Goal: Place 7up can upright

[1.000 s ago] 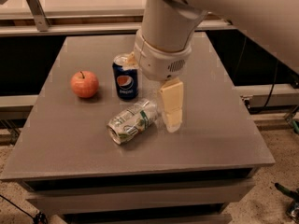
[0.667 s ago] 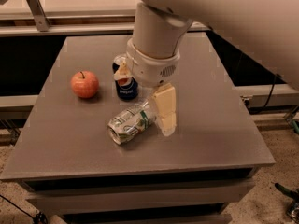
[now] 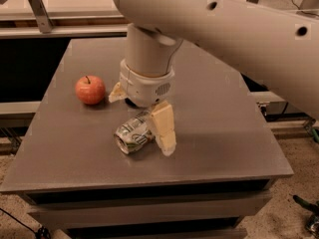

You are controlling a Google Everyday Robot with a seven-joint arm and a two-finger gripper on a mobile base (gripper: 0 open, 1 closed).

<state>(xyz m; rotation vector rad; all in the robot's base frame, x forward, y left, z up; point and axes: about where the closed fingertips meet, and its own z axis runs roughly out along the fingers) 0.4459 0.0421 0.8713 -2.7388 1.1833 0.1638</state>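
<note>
Lying on its side: the 7up can (image 3: 132,135), silvery with green markings, is not upright; it rests near the middle of the bench (image 3: 224,133).
Can direction: one round end faces the front-left edge of the bench, and the other end runs back and to the right, under the robot's wrist.
Can surface: the wall looks smooth and undented.
Gripper: the gripper (image 3: 141,123) hangs low over the can, pointing down, directly below the thick white wrist.
Jaws: spread wide and holding nothing. One pale finger (image 3: 163,131) comes down on the can's right side, just beside it or touching it; I cannot tell which. The tip of the other finger shows behind and to the left of the wrist, apart from the can.
Arm: the white arm (image 3: 224,29) comes in from the upper right and crosses the top of the view.
Apple: a red apple (image 3: 90,89) sits upright on the left part of the bench, behind and to the left of the can, well apart from it and near the far finger's tip.
Bench: grey and flat-topped, with dark shelves below.
</note>
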